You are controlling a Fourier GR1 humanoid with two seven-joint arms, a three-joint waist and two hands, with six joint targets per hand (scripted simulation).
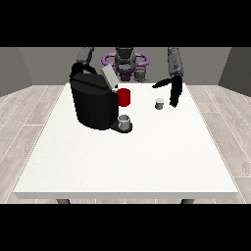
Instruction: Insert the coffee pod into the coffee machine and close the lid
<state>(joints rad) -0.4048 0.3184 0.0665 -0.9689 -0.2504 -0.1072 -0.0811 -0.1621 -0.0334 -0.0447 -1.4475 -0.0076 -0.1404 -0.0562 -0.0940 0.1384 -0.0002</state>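
On the white worktop (127,162) a grey cup (125,122) is being kept under the black coffee machine (93,105), whose lid (109,77) is standing open. The coffee pod (159,103) is lying apart, just beside the hand at the view's right (174,95); its fingers are hanging straight, holding nothing. The approach is judged in progress; grasping is needed next.

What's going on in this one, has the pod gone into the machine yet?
Not yet. The coffee pod stands on the white table, apart from the black coffee machine, whose lid is up. The hand at the view's right hangs just beside the pod with fingers pointing down, not holding it. A grey cup sits at the machine's base. The other hand is hidden behind the machine.
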